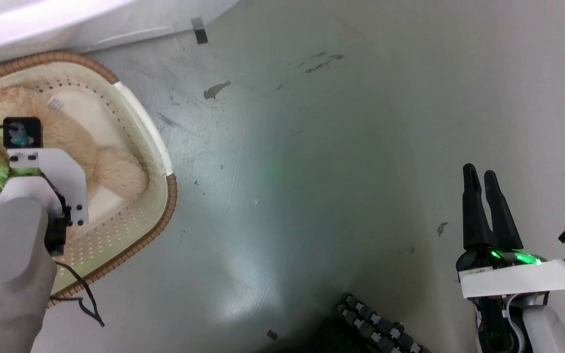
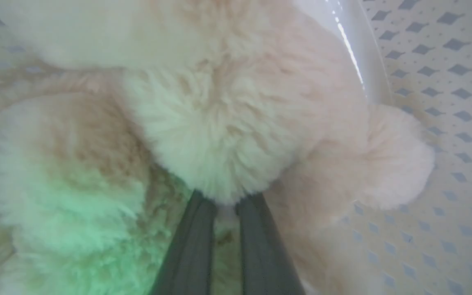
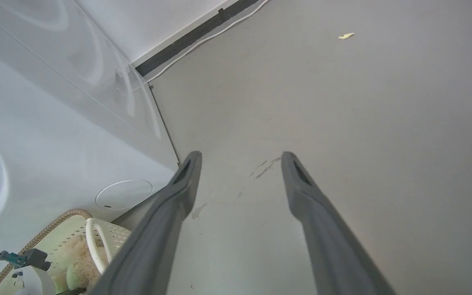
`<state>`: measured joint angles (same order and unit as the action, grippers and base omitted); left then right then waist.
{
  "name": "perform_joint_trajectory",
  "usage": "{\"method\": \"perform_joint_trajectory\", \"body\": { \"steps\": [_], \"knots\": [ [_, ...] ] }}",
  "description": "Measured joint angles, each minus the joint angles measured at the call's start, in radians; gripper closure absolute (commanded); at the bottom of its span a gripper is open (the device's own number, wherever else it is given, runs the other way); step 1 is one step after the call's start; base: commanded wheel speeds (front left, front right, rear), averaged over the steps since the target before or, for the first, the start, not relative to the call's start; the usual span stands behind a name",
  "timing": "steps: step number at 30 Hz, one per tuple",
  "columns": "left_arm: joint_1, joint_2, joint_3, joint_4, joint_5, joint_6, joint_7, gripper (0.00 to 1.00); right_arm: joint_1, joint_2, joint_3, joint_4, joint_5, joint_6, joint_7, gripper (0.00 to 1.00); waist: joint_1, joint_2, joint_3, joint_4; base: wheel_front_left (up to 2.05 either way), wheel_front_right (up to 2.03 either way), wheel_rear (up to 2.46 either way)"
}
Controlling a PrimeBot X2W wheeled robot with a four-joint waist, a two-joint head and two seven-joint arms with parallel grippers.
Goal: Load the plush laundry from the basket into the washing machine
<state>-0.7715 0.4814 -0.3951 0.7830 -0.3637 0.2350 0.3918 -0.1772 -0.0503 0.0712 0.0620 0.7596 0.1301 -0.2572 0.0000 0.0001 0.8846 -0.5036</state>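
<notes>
The left gripper is pinching a shaggy limb of the plush laundry inside the basket — tips buried in fur; the right gripper is hanging spread.

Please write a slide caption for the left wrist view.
Left end effector closed on the plush laundry inside the basket.

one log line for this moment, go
left tool: shut on plush toy in basket | right tool: open, over floor

Overhead head view — basket at left
</notes>
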Motion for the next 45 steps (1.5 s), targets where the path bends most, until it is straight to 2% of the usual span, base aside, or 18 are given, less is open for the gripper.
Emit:
{"method": "perform_joint_trajectory", "body": {
  "steps": [8, 13, 20, 27, 31, 35, 42, 45],
  "knots": [
    [0.09, -0.006, 0.036, -0.017, -0.049, 0.012, -0.103, 1.0, -0.009, 0.0, 0.0, 0.021, -0.022, 0.0, 0.0, 0.0, 0.0, 0.0, -0.082, -0.021, 0.0, 0.0, 0.0],
    [0.136, -0.06, 0.052, -0.012, -0.085, 0.004, -0.2, 1.0, 0.005, -0.001, -0.04, 0.014, -0.075, 0.0, 0.0, 0.0, 0.0, 0.0, -0.167, -0.01, 0.0, 0.0, 0.0],
    [0.218, -0.124, 0.077, 0.038, -0.14, -0.047, -0.37, 1.0, 0.076, -0.017, -0.078, -0.013, -0.144, 0.0, 0.0, 0.0, -0.0001, 0.0, -0.311, 0.027, 0.0, 0.0, 0.0],
    [0.31, -0.162, 0.074, 0.073, -0.154, -0.116, -0.57, 1.0, 0.153, -0.031, -0.105, -0.043, -0.209, 0.0, 0.0, 0.0, -0.0002, 0.0, -0.472, 0.069, 0.0, 0.0, 0.0],
    [0.36, -0.172, 0.056, 0.055, -0.137, -0.141, -0.63, 1.0, 0.195, -0.031, -0.112, -0.057, -0.243, 0.0, 0.0, 0.0, -0.0003, 0.0, -0.56, 0.094, 0.0, 0.0, 0.0],
    [0.424, -0.174, 0.081, -0.053, -0.107, -0.127, -0.64, 1.0, 0.225, -0.031, -0.116, -0.07, -0.273, 0.0, 0.0, 0.0, -0.0004, 0.0, -0.638, 0.117, 0.0, 0.0, 0.0],
    [0.6, -0.187, 0.233, -0.423, -0.024, -0.081, -0.644, 1.0, 0.271, -0.029, -0.121, -0.084, -0.303, 0.0, 0.0, 0.0, -0.0004, 0.0, -0.735, 0.145, 0.0, 0.0, 0.0],
    [0.654, -0.202, 0.29, -0.565, 0.017, -0.078, -0.648, 1.0, 0.276, -0.028, -0.126, -0.091, -0.305, 0.0, 0.0, 0.0, -0.0004, -0.0001, -0.748, 0.151, 0.0, 0.0, 0.0]
  ]
}}
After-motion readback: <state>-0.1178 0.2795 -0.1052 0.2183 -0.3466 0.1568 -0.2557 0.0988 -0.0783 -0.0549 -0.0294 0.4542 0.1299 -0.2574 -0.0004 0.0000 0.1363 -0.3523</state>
